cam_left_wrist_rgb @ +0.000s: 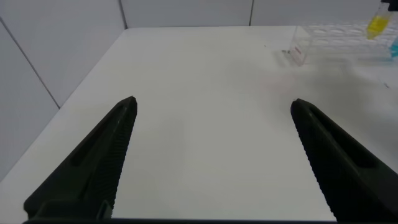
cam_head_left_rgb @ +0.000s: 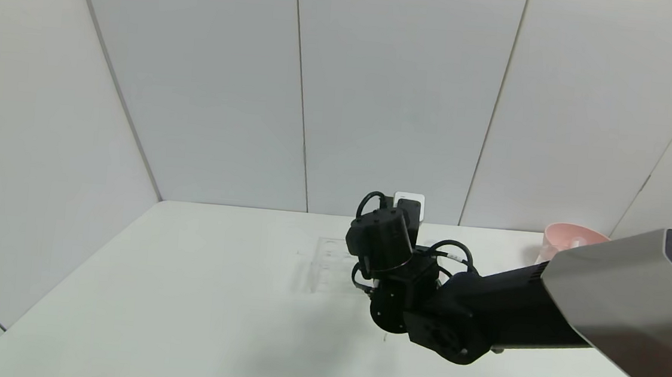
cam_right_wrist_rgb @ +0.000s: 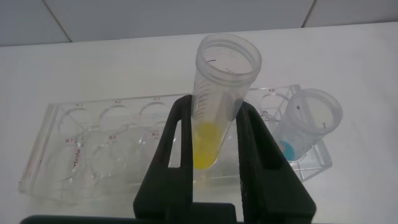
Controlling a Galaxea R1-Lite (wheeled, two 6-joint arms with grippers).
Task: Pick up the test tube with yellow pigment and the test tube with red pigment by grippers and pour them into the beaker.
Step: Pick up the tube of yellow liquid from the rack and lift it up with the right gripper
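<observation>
My right gripper is shut on the test tube with yellow pigment, held upright over the clear rack. I cannot tell whether its bottom sits in a hole. In the head view the right wrist covers the tube, and the gripper points away over the rack. My left gripper is open and empty above bare table, with the rack and the yellow tube far off. The test tube with red pigment and the beaker are out of view.
A like tube with blue liquid stands in the rack's end hole beside the held tube. A pink bowl sits at the back right by the wall. The white table is walled at the back and left.
</observation>
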